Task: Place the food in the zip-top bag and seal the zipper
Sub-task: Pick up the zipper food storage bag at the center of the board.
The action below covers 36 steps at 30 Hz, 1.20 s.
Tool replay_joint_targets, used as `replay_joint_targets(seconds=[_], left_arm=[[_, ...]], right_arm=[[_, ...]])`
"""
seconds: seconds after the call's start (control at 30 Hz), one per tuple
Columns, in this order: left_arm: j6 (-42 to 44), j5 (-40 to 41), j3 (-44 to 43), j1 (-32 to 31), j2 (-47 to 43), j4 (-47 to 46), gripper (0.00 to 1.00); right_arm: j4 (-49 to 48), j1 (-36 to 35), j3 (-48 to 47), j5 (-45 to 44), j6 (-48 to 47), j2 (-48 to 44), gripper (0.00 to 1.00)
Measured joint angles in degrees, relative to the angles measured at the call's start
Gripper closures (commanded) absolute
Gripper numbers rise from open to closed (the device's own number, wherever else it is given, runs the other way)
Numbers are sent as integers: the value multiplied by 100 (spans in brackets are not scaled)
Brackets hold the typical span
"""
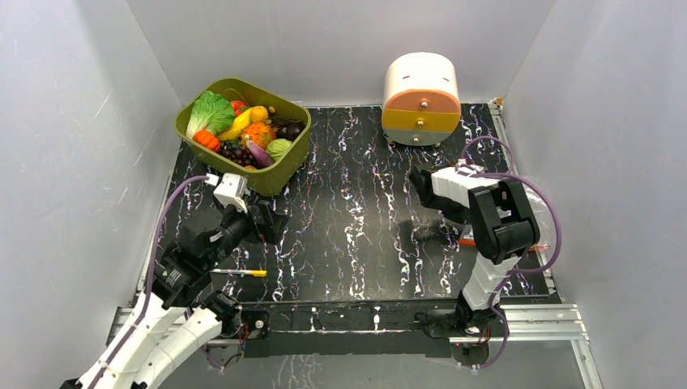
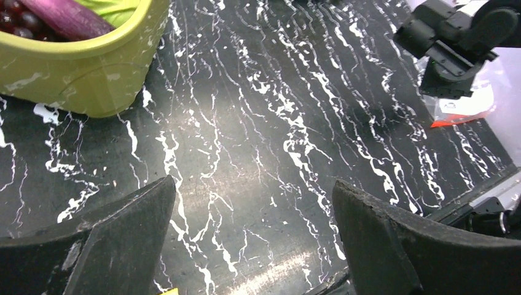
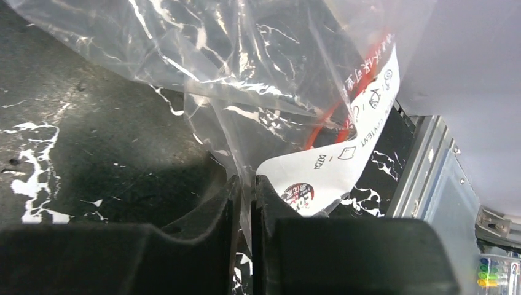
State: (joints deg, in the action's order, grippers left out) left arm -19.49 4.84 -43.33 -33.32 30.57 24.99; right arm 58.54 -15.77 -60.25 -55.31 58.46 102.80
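zip-top bag (image 3: 246,61) is clamped by right gripper (image 3: 246,187); zipper (image 3: 332,114) is angled up-right, away from the fingertips. left gripper (image 2: 255,206) is spread apart.

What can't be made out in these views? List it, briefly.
Bag: top view, almost all hidden behind the right arm; right wrist view, cut off by the top edge.
Zipper: right wrist view, only a short red stretch shows; open or sealed, cannot tell.
Food: left wrist view, cut off at the top edge.

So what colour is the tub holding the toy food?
The tub is olive green; top external view shows it best.
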Motion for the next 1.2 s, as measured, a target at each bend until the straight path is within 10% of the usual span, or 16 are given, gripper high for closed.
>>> replay_joint_targets(seconds=[0.5, 1.2], left_arm=[[190, -581, 623, 11, -955, -614, 3], [376, -2721, 734, 13, 588, -1958, 10]], right_arm=[[280, -1176, 9, 929, -190, -1665, 100], [-1408, -1397, 629, 5097, -1141, -4931, 100]])
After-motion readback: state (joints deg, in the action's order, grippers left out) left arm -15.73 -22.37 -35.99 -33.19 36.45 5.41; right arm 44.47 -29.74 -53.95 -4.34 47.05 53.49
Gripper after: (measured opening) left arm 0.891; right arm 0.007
